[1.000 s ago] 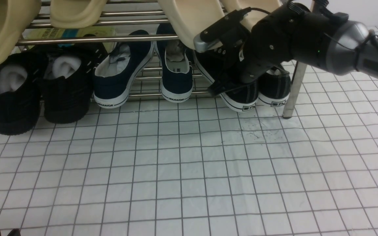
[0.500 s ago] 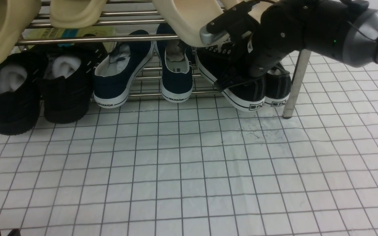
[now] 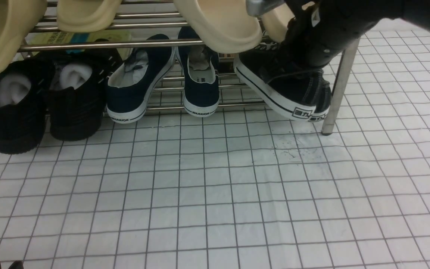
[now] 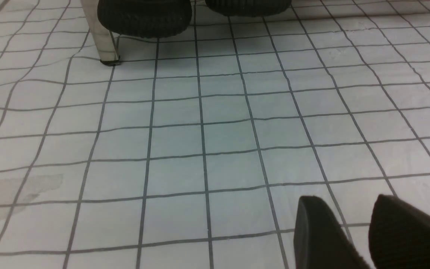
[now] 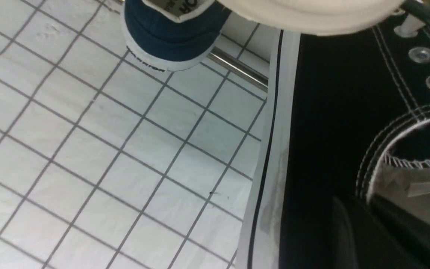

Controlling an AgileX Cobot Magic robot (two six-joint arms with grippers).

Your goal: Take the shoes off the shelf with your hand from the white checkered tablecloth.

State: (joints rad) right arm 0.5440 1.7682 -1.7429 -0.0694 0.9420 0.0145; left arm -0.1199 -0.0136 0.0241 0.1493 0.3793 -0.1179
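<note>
Lower tier of the shelf (image 3: 340, 86), left to right:
- 2 all-black chunky shoes (image 3: 43, 104).
- 2 navy plimsolls (image 3: 162, 86), heels marked "WARRIOR".
- 2 shoes (image 3: 293, 89) at the right end beside the post, above the white checkered tablecloth (image 3: 215, 186). The near one is tilted and its heel label reads "回力".

Right gripper (image 5: 364, 228): clenched on the near shoe's collar.
Left gripper (image 4: 347, 209): jaws apart, empty.

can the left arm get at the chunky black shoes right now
Probably yes: only bare checkered cloth lies between the left gripper and the chunky black shoes; a rack post stands beside them.
</note>
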